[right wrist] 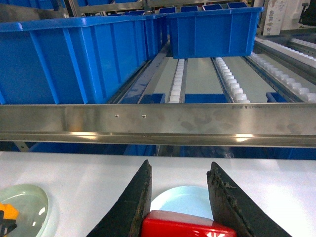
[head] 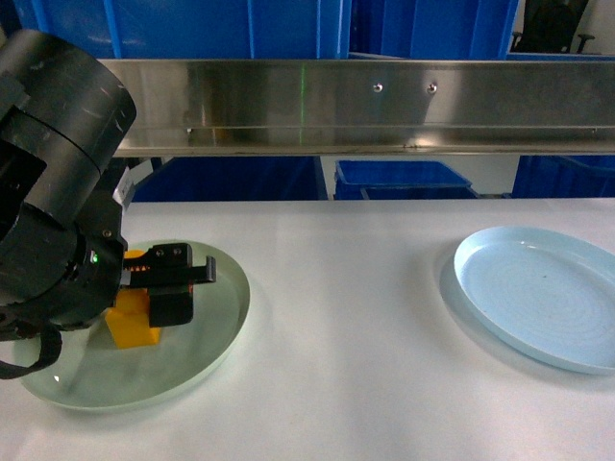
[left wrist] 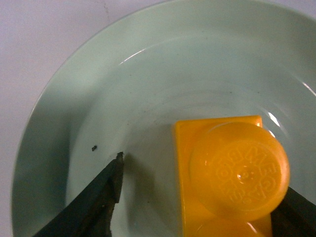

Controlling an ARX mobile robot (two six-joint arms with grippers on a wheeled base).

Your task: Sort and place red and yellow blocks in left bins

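An orange-yellow brick (head: pixel 135 322) (left wrist: pixel 222 173) stands upright on the pale green plate (head: pixel 219 331) (left wrist: pixel 49 123) at the left. My left gripper (head: pixel 175 286) (left wrist: pixel 207 190) is open around it. One finger (left wrist: pixel 111 192) is well clear of the brick's side and the other sits close to its far side at the frame's corner. My right gripper (right wrist: pixel 178 170) is out of the head view. It is shut on the red block (right wrist: pixel 187 228), held above the table with the light blue plate (right wrist: pixel 182 200) (head: pixel 538 298) beyond its fingertips.
A steel rail (head: pixel 365 106) (right wrist: pixel 158 123) runs along the table's back edge, with blue bins (head: pixel 240 24) (right wrist: pixel 74 54) on roller racks behind it. White table shows between the two plates. The left arm's bulky housing (head: pixel 48 192) fills the left of the head view.
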